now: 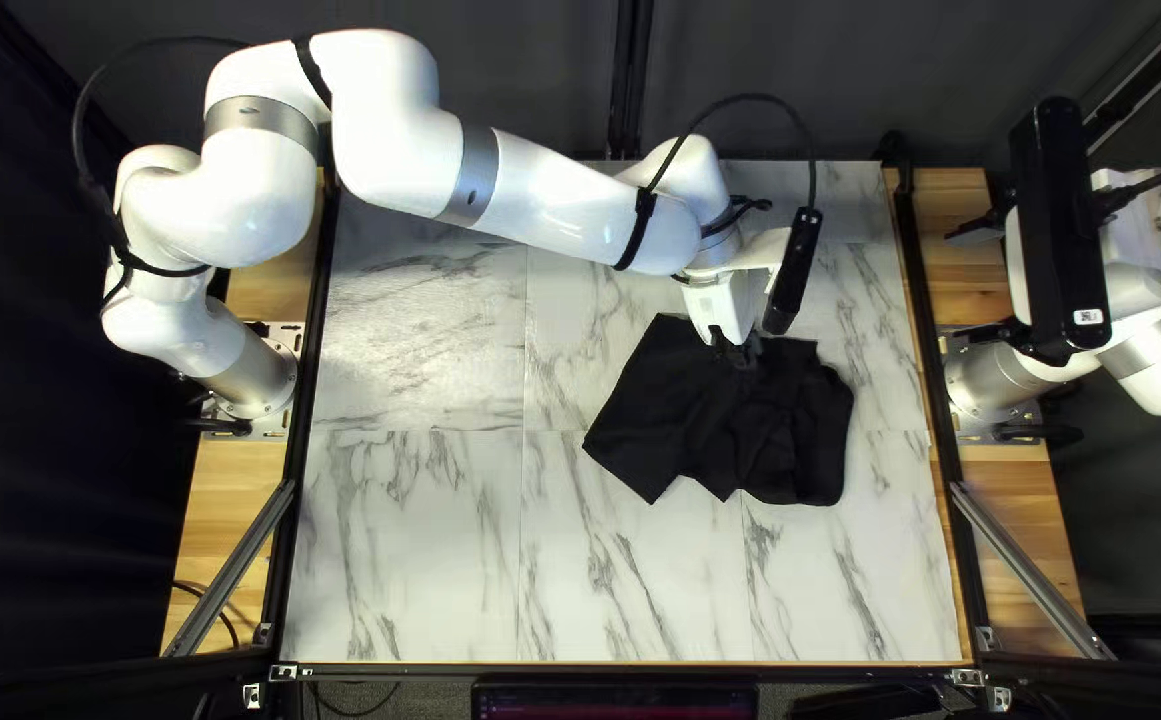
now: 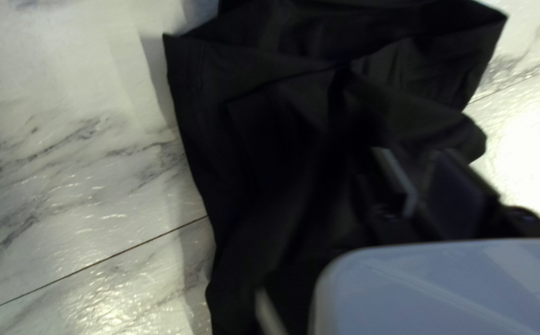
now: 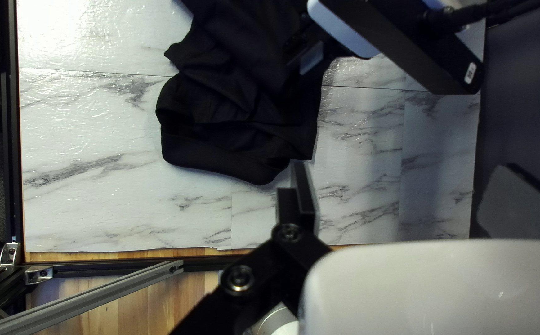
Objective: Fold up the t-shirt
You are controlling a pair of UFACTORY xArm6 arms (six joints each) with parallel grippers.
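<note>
The near stretch of the marble table point(image 1: 440, 550) is bare. Past it, right of centre in the top left view, the black t-shirt point(image 1: 730, 420) lies in a rough, lopsided bundle. Its near edge ends in uneven points, and its right side is heaped in soft overlapping layers rather than pressed flat.

Off the table's right edge, the right gripper point(image 3: 405, 184) hangs high and well apart from the cloth. Its fingers are spread wide with nothing between them.

Farther back, the left gripper point(image 1: 737, 352) is down on the shirt's far edge, and the left arm point(image 1: 540, 190) stretches across the table to reach it. Its own wrist view is blurred and shows black on black. I cannot tell whether it is holding cloth or has let go.

I judge this to be the end of a fold or a tug at the far edge. The shirt is still far from a tidy rectangle, so the task seems at most half done.

The next move calls for the left gripper to rise straight off without dragging a layer along. After that it needs a clean grasp on one outer edge, probably the heaped right side, to spread it flat before folding again. The right arm could pin or take the opposite edge.
</note>
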